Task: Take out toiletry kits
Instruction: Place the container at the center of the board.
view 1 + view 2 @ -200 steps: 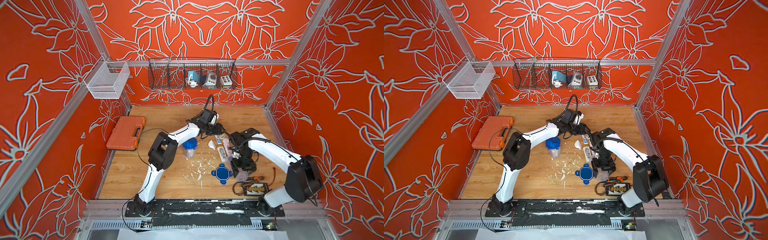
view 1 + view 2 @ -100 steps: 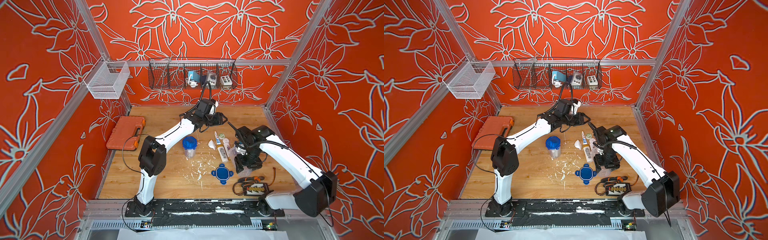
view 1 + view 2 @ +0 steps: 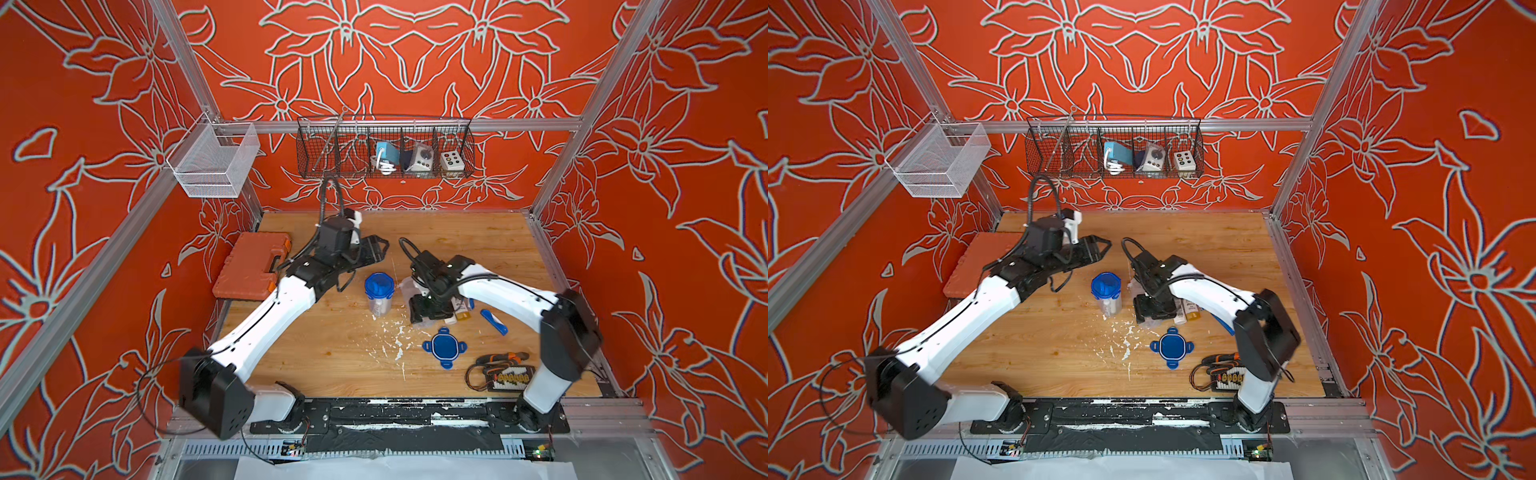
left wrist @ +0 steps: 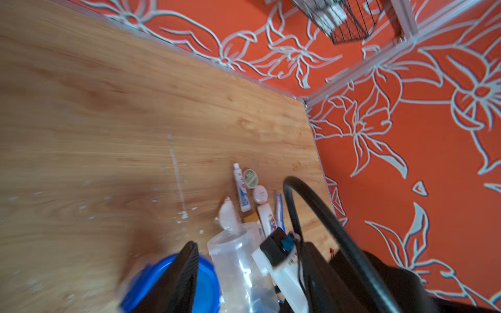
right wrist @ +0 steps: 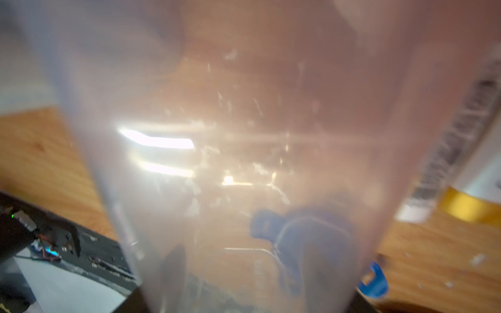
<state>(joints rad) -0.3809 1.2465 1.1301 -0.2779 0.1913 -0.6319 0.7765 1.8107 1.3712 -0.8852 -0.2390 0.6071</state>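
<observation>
Gripping the open clear tub (image 4: pixel 238 260) by its wall, the right gripper (image 3: pixel 426 309) holds it low over the table (image 3: pixel 332 357). Loose toiletry kit items (image 4: pixel 250 195) (tube, tins, bottles, toothbrush) lie on the table just beside those fingers, outside the tub. The left gripper (image 3: pixel 372 249) hovers well apart from them, behind the lidded tub (image 3: pixel 379 293). Its finger spacing is wide.

Looked like pale, matt wood grain across the bench (image 3: pixel 332 365), flecked with white chips. Read as cloudy translucent plastic on the clear tub (image 5: pixel 244 135), smooth, with bright glints. Showed smooth blue plastic on the lid (image 3: pixel 444 348), shiny printed plastic on the toiletry tube (image 4: pixel 241 189), black wire on the wall basket (image 3: pixel 353 162), matt orange plastic on the tool case (image 3: pixel 253 270).
</observation>
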